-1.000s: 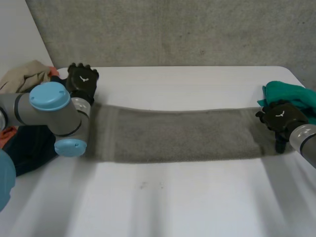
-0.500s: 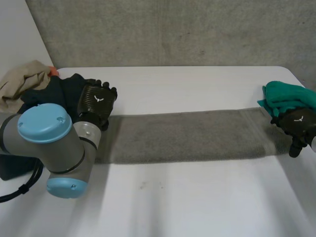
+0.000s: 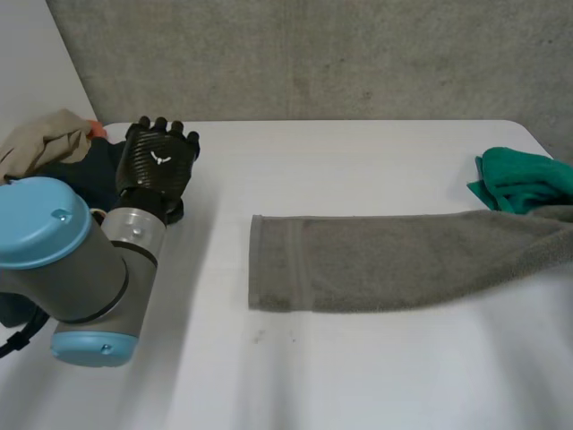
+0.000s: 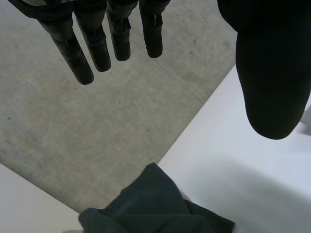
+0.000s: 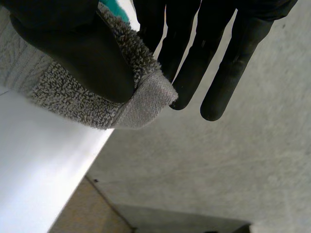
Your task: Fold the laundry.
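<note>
Grey towel [image 3: 394, 264] front and centre: we see it stretched in a long band across the white counter [image 3: 358, 376]. Its left short end lies flat with the hem stripe showing, and its right end is raised off the surface at the counter's right side.

The right wrist view gives us the grip. The right hand [image 5: 233, 58] has the towel's end pinched, thumb pressed onto the looped pile, with the smooth hem corner poking out against the straight fingers [image 5: 192, 53].

Just behind that raised end sits a green cloth [image 3: 521, 179], bunched near the far right corner. It is close to the towel, though we cannot tell whether the two touch.

Over on the other side, the left hand [image 3: 159, 161] is well apart from the towel. It is held up with its back toward us, fingers straight and released, grasping nothing. The left wrist view agrees: fingers and thumb stand apart with only air between them.

Below that hand we spot a dark cloth [image 4: 150, 206] heaped at the counter's left edge. In the head view a beige cloth [image 3: 40, 139] lies on the pile's far side, with an orange scrap [image 3: 97, 132] peeking out beside it.

The left arm [image 3: 76, 260], blue cap and all, looms in the near left, and a concrete wall [image 3: 313, 54] runs behind the counter.
</note>
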Tool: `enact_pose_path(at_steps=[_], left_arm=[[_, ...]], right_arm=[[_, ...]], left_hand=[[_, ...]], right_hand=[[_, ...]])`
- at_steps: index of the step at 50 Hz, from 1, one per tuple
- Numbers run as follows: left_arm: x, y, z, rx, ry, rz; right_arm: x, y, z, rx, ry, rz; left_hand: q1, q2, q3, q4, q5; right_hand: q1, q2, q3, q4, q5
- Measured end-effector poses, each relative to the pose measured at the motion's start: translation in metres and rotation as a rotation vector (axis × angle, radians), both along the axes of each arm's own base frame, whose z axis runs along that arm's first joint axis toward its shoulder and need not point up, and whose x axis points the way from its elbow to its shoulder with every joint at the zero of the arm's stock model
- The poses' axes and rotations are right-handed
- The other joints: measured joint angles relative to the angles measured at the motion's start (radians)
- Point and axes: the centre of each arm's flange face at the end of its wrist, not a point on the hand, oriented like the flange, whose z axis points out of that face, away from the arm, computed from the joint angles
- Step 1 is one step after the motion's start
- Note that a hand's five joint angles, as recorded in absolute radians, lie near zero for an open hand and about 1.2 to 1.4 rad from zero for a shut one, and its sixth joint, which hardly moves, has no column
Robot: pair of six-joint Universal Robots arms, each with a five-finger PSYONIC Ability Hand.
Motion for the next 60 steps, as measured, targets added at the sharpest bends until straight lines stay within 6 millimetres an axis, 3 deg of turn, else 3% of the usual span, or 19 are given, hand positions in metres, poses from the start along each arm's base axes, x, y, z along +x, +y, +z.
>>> enact_pose_path(at_steps=[3, 10, 11, 12, 16, 17, 20, 24, 26, 30, 33, 35, 39, 43, 48, 52, 54, 60], left_arm=[[0.003, 0.004, 0.005, -0.008, 0.005, 0.002], [0.009, 0.012, 0.008, -0.008, 0.006, 0.006], [0.009, 0.012, 0.008, -0.008, 0.006, 0.006], [0.010, 0.014, 0.008, -0.007, 0.005, 0.008], [0.012, 0.015, 0.008, -0.005, 0.004, 0.011], [0.012, 0.016, 0.007, -0.003, 0.004, 0.011], [0.012, 0.017, 0.006, 0.003, 0.002, 0.009], [0.011, 0.020, 0.003, 0.014, 0.007, 0.002], [0.010, 0.022, 0.002, 0.020, 0.014, -0.005], [0.005, 0.025, 0.002, 0.025, 0.032, -0.024], [0.000, 0.026, 0.003, 0.021, 0.044, -0.039], [-0.004, 0.026, 0.004, 0.017, 0.049, -0.052], [-0.019, 0.029, 0.005, 0.008, 0.056, -0.092], [-0.039, 0.034, 0.003, 0.005, 0.058, -0.141], [-0.067, 0.039, -0.007, 0.013, 0.052, -0.205], [-0.081, 0.043, -0.016, 0.021, 0.046, -0.235], [-0.084, 0.045, -0.018, 0.025, 0.043, -0.243], [-0.085, 0.051, -0.026, 0.051, 0.024, -0.253]], right_arm=[[0.022, 0.002, 0.005, -0.019, 0.024, 0.060], [0.145, 0.034, 0.016, -0.109, -0.001, 0.390], [0.145, 0.034, 0.016, -0.109, -0.001, 0.390], [0.183, 0.052, 0.019, -0.145, -0.020, 0.503], [0.248, 0.096, 0.020, -0.182, -0.057, 0.726], [0.269, 0.115, 0.015, -0.177, -0.067, 0.816], [0.304, 0.152, -0.006, -0.132, -0.072, 0.980], [0.330, 0.191, -0.039, -0.050, -0.043, 1.130], [0.335, 0.203, -0.052, -0.023, -0.021, 1.171], [0.334, 0.212, -0.059, -0.001, -0.008, 1.194], [0.327, 0.205, -0.044, -0.016, -0.045, 1.156], [0.317, 0.195, -0.026, -0.022, -0.106, 1.102], [0.289, 0.175, 0.000, 0.036, -0.287, 0.966], [0.258, 0.160, 0.007, 0.158, -0.451, 0.815], [0.213, 0.143, -0.005, 0.316, -0.536, 0.604], [0.189, 0.135, -0.023, 0.386, -0.509, 0.506], [0.182, 0.132, -0.032, 0.410, -0.484, 0.482], [0.168, 0.120, -0.054, 0.435, -0.375, 0.431]], left_hand=[[0.000, 0.000, 0.000, -0.002, -0.001], [0.000, -0.010, -0.011, -0.012, -0.012], [0.000, -0.010, -0.011, -0.012, -0.012], [0.000, -0.010, -0.014, -0.012, -0.013], [0.000, -0.010, -0.014, -0.012, -0.013], [0.000, -0.010, -0.014, -0.012, -0.013], [0.000, -0.010, -0.014, -0.012, -0.013], [0.000, -0.020, -0.014, -0.021, -0.022], [0.000, -0.021, -0.014, -0.021, -0.026], [0.000, -0.021, -0.014, -0.026, -0.028], [0.000, -0.021, -0.014, -0.027, -0.028], [0.000, -0.021, -0.014, -0.027, -0.028], [0.000, -0.021, -0.014, -0.027, -0.028], [0.000, -0.021, -0.014, -0.027, -0.028], [0.000, -0.021, -0.014, -0.027, -0.028], [0.000, -0.021, -0.014, -0.027, -0.028], [0.000, -0.021, -0.014, -0.027, -0.028], [0.000, -0.021, -0.014, -0.027, -0.028]], right_hand=[[0.000, 0.000, 0.000, 0.000, 0.000], [0.000, 0.000, 0.008, 0.001, 0.000], [0.000, 0.000, 0.008, 0.001, 0.000], [0.000, 0.000, 0.008, 0.001, 0.000], [0.000, 0.000, 0.008, 0.001, 0.000], [0.000, 0.000, 0.008, 0.001, 0.001], [0.000, 0.000, 0.008, 0.001, 0.005], [0.000, 0.000, 0.008, 0.001, 0.005], [-0.007, -0.027, -0.026, -0.035, -0.019], [-0.622, -0.680, -0.661, -0.653, -0.656], [-0.853, -0.932, -0.931, -0.939, -0.917], [-0.867, -0.963, -0.970, -0.983, -0.945], [-0.867, -0.963, -0.975, -0.991, -0.945], [-0.867, -0.963, -0.975, -0.991, -0.945], [-0.867, -0.963, -0.975, -0.991, -0.945], [-0.839, -0.929, -0.948, -0.963, -0.920], [-0.756, -0.835, -0.850, -0.865, -0.832], [-0.059, -0.094, -0.132, -0.146, -0.115]])
